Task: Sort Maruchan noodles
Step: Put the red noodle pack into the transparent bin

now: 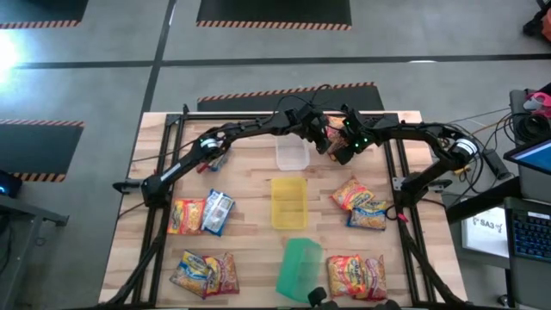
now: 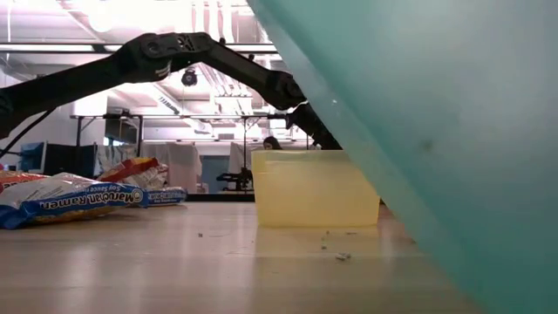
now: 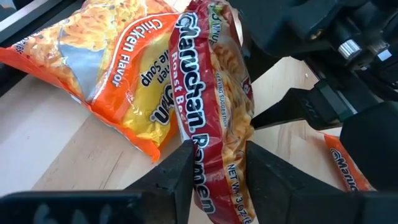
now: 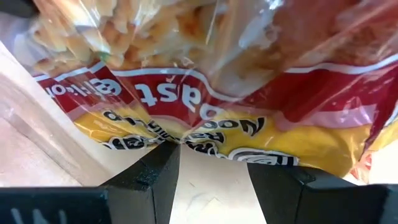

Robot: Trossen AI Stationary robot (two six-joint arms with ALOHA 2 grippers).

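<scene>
My left gripper (image 3: 217, 155) is shut on a red Roast Beef Maruchan packet (image 3: 211, 93), above the table's far middle (image 1: 331, 145), just right of the clear tray (image 1: 292, 153). My right gripper (image 4: 211, 152) faces it from the right (image 1: 346, 140), open. Its fingertips stand at the red-and-yellow edge of the same packet (image 4: 217, 62). An orange Chicken packet (image 3: 118, 68) lies flat on the wood under the held one. More packets lie in groups on the table's left (image 1: 200, 215) and right (image 1: 360, 205). In the low view my right gripper is hidden behind the green tray (image 2: 436, 131), and my left one shows only in part. My left gripper pinches the red packet's end near the net-weight print (image 3: 214, 165) between its two fingers, coming from the table's left. The packet stands on edge in the hold, lifted clear of the wood, reaching away past the fingertips. My right gripper: I cannot tell whether its open fingers (image 4: 163, 163) touch the packet's edge.
Three trays stand in a row down the table's middle: clear, then yellow (image 1: 289, 202), then green (image 1: 300, 269) at the near edge. Packets lie near left (image 1: 207, 274) and near right (image 1: 355, 275), and one lies under the left arm (image 1: 215, 160). Black frame rails run along both sides.
</scene>
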